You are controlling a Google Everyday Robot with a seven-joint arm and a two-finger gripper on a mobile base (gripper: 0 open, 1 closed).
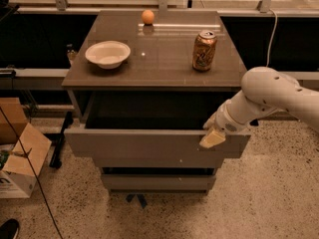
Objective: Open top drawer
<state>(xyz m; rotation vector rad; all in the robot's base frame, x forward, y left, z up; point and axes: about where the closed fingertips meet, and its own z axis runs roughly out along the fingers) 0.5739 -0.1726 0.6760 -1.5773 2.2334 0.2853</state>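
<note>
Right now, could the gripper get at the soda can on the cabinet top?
Probably yes. The gripper sits at the top drawer's right front edge; the soda can stands alone on the cabinet top's right side, nothing between.

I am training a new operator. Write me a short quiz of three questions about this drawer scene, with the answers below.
1. Fill in: on the cabinet top, the can stands to the ___ of the bowl, as the camera sees it.
2. Choose one: the gripper is at A) the right end of the top drawer front, at its upper edge; B) the bowl; C) the can.
3. True or false: the top drawer is pulled out and shows its dark inside.

Key: 1 right; 2 A; 3 true.
</note>
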